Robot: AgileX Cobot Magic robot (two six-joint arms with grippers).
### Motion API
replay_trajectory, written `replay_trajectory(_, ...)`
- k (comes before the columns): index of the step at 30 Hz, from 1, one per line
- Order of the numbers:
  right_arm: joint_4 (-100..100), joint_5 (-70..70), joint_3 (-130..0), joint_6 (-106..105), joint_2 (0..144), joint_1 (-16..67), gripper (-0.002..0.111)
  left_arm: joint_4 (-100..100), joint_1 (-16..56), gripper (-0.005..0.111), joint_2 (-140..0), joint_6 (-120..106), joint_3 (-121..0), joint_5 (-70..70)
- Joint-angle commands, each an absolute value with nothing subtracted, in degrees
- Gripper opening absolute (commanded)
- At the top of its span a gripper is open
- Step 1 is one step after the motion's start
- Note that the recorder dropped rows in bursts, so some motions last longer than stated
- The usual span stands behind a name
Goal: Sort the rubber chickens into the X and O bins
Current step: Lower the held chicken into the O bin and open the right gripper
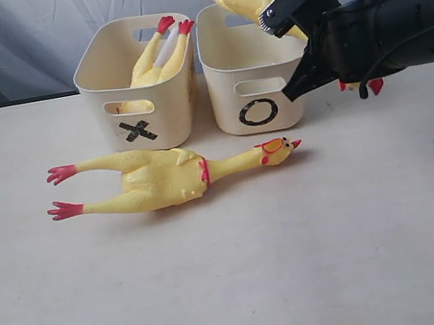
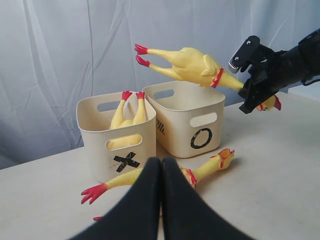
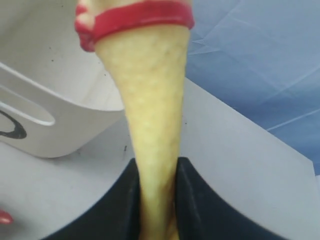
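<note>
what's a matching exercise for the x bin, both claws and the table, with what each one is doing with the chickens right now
1 X bin
2 right claw
3 left claw
4 table

a shut, holding nothing
b lying chicken rests on it
c feet-up chicken sticks out of it
d grips airborne chicken by the neck

Pairs: 1-c, 2-d, 3-a, 4-b

The right arm [image 1: 394, 22] extends raised and roughly level; the right gripper [image 2: 241, 86] pinches a rubber chicken [image 2: 192, 65] at the neck. Higher up, the left gripper [image 2: 161, 200] sits with fingers pressed together.
</note>
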State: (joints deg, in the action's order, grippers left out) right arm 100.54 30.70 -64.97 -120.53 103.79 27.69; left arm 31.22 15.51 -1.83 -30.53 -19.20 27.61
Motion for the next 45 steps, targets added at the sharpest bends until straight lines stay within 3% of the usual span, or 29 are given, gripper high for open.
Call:
replay_trajectory(1, 99.95, 31.28, -66.68, -119.75, 103.56, 27.43, -0.001, 31.43, 15.56, 0.0, -1.36, -30.54, -18.84, 27.66)
replay_trajectory(25, 99.95, 30.95, -66.68, -118.1, 103.56, 27.43, -0.001, 31.43, 15.56, 0.0, -1.36, -30.54, -18.84, 27.79)
replay_trajectory(32, 99.95, 30.98, -66.68, -116.64, 103.66, 27.43, 0.023, 31.43, 15.56, 0.0, -1.36, -30.54, -18.84, 27.79)
replay_trajectory(45, 99.95, 30.58, -66.68, -116.64, 103.66, 27.43, 0.024, 31.43, 15.56, 0.0, -1.36, -30.54, -18.84, 28.0)
